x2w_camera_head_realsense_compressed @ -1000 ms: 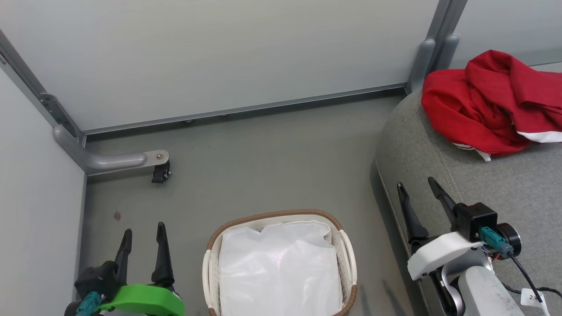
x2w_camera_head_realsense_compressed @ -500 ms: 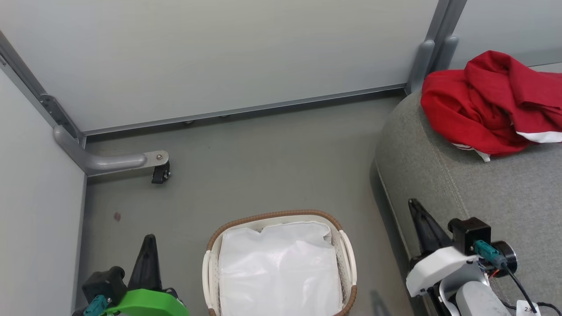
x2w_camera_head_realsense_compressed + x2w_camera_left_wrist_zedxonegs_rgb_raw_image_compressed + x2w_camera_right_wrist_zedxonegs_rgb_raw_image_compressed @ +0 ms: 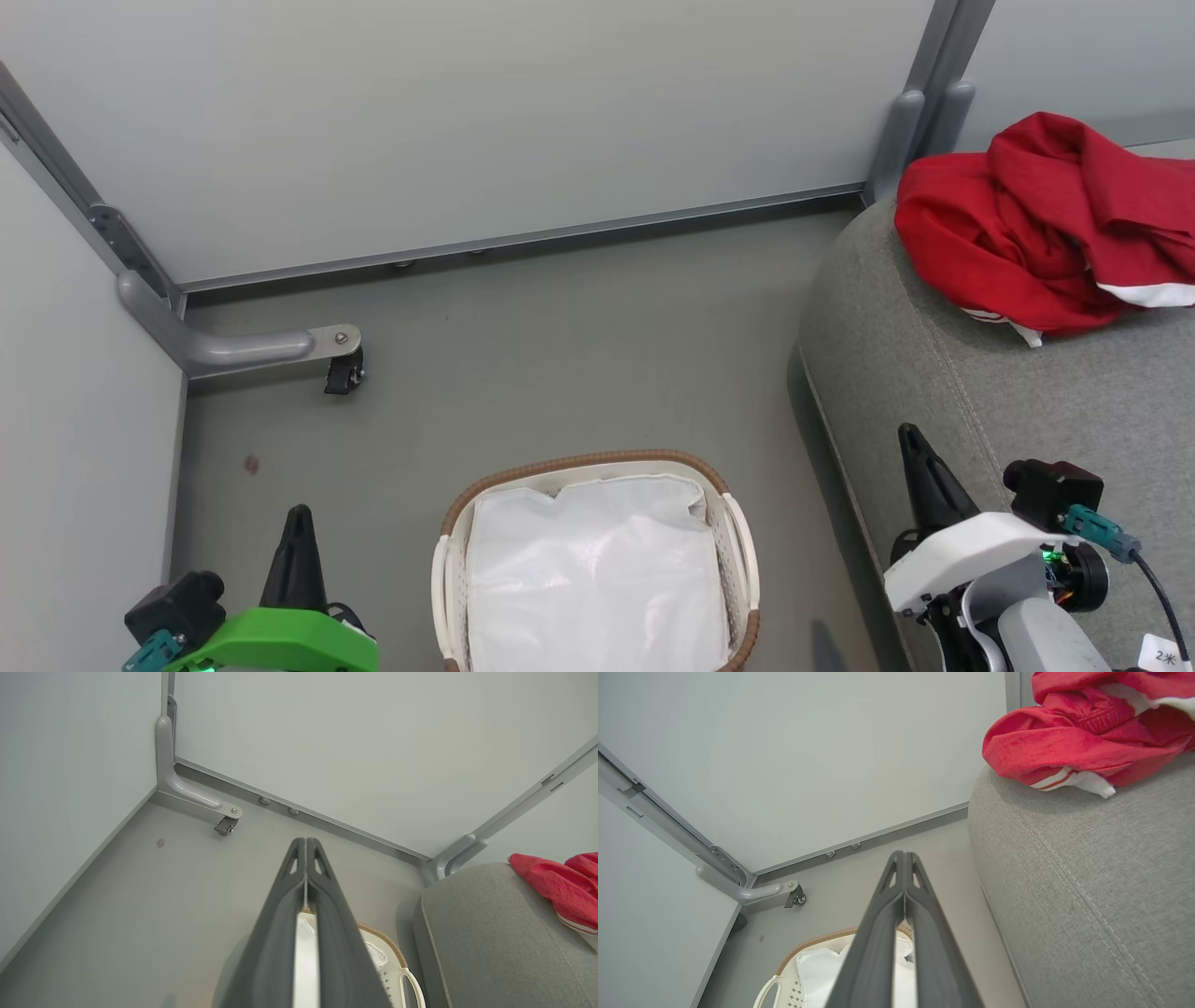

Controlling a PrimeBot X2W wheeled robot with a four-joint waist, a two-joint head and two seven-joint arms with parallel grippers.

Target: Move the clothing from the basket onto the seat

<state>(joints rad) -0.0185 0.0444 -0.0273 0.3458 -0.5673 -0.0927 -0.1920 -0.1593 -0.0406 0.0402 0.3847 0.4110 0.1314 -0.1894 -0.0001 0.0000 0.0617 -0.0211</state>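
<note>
You're looking along the left gripper, its fingers pressed together above the floor [image 3: 831, 891]. The clothing [image 3: 1083, 742] lies bunched at the seat's [image 3: 1087, 896] rounded edge. The basket [image 3: 803, 947], white liner [image 3: 822, 970] showing, stands on the floor.

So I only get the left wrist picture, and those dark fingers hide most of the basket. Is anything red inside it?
Observer: No, the head view shows the basket holding just its white liner.
Operator: And that red bit at my right edge?
Observer: That's the clothing, bunched in a heap on the seat, white trim showing.
Operator: Where's the other arm?
Observer: The right fingers are shut on nothing, up in the air, clear of the seat.
</note>
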